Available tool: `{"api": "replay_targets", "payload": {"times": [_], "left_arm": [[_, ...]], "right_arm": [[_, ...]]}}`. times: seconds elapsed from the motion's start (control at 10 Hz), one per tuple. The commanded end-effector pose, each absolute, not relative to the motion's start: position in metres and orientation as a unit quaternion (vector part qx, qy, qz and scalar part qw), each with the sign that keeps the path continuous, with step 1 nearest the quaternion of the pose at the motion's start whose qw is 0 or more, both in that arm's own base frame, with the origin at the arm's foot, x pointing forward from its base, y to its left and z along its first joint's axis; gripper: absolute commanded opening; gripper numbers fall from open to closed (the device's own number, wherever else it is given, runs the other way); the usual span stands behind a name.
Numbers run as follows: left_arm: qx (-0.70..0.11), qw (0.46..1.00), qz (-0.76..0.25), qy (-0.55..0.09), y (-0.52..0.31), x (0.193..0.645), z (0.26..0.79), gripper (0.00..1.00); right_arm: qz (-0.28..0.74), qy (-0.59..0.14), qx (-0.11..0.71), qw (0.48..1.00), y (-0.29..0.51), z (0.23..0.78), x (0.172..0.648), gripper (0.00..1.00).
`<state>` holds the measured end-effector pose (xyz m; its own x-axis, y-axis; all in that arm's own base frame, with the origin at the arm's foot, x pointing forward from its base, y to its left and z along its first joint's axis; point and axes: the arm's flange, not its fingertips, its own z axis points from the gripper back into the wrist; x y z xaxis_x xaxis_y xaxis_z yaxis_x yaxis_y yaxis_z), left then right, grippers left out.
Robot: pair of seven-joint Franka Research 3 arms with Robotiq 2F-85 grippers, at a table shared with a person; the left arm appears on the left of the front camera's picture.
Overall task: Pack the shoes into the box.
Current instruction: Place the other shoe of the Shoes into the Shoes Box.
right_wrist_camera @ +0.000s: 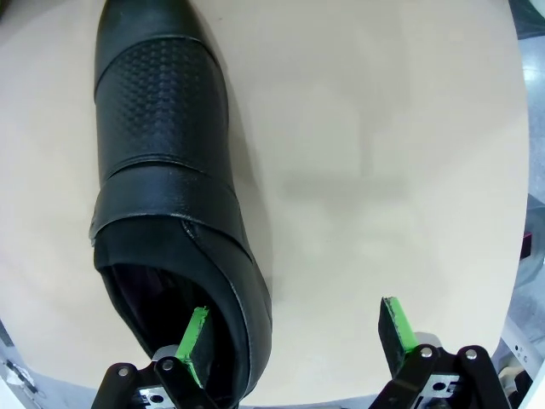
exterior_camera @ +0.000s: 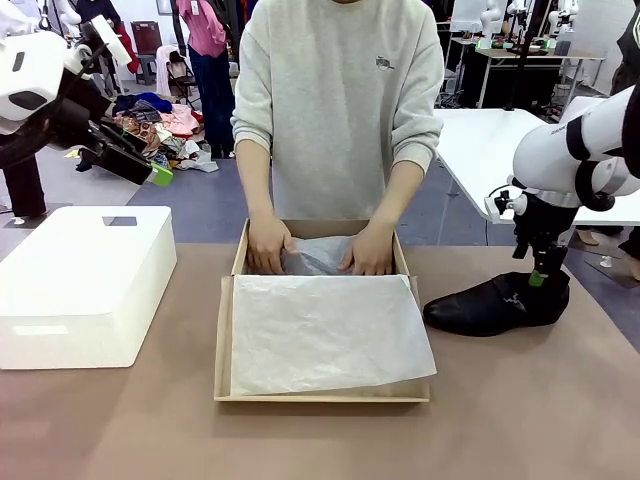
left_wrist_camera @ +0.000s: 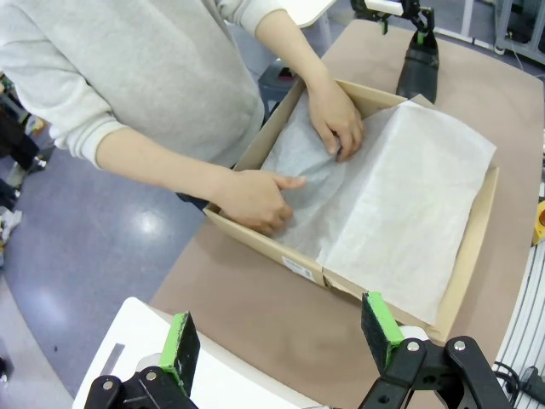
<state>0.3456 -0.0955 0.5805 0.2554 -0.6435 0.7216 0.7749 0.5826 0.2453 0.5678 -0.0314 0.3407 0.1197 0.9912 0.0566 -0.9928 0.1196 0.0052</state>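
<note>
Tan table (exterior_camera: 320, 440) bears box (exterior_camera: 225, 340), shoe (exterior_camera: 490, 305); left pincer (left_wrist_camera: 281, 331), right pincer (right_wrist_camera: 296, 328) released; clothes (exterior_camera: 160, 125) behind.

A robotics lab or test hall: a white robot arm (exterior_camera: 570, 150) stands at a brown table (exterior_camera: 520, 420). On the glossy blue-grey floor (exterior_camera: 190, 195) are a white table (exterior_camera: 480, 140) at 2 o'clock, an equipment-laden bench (exterior_camera: 520, 53) at 1 o'clock and heaped clothes (exterior_camera: 160, 120) at 11 o'clock.

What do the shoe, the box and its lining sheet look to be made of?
Shoe: black leather or a look-alike, with a soft sheen and a pebbled embossed band across the top. Box: brown cardboard, matte, with thin flat walls. Lining sheet: thin white tissue paper, slightly translucent and creased.
</note>
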Motion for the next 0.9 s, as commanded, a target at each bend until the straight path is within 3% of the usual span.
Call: {"api": "replay_targets", "payload": {"times": [0.0,0.3,0.4,0.8], "left_arm": [[-0.082,0.784,-0.451,-0.419,-0.095,0.347,0.580,1.00],[-0.082,0.784,-0.451,-0.419,-0.095,0.347,0.580,1.00],[-0.082,0.784,-0.451,-0.419,-0.095,0.347,0.580,1.00],[-0.082,0.784,-0.451,-0.419,-0.095,0.347,0.580,1.00]], "right_arm": [[0.674,-0.019,0.028,0.738,-0.036,0.335,0.577,1.00],[0.678,-0.004,0.038,0.734,-0.036,0.324,0.583,1.00],[0.679,0.001,0.047,0.733,-0.036,0.323,0.583,0.91],[0.678,0.021,0.064,0.732,-0.035,0.324,0.583,0.17]]}}
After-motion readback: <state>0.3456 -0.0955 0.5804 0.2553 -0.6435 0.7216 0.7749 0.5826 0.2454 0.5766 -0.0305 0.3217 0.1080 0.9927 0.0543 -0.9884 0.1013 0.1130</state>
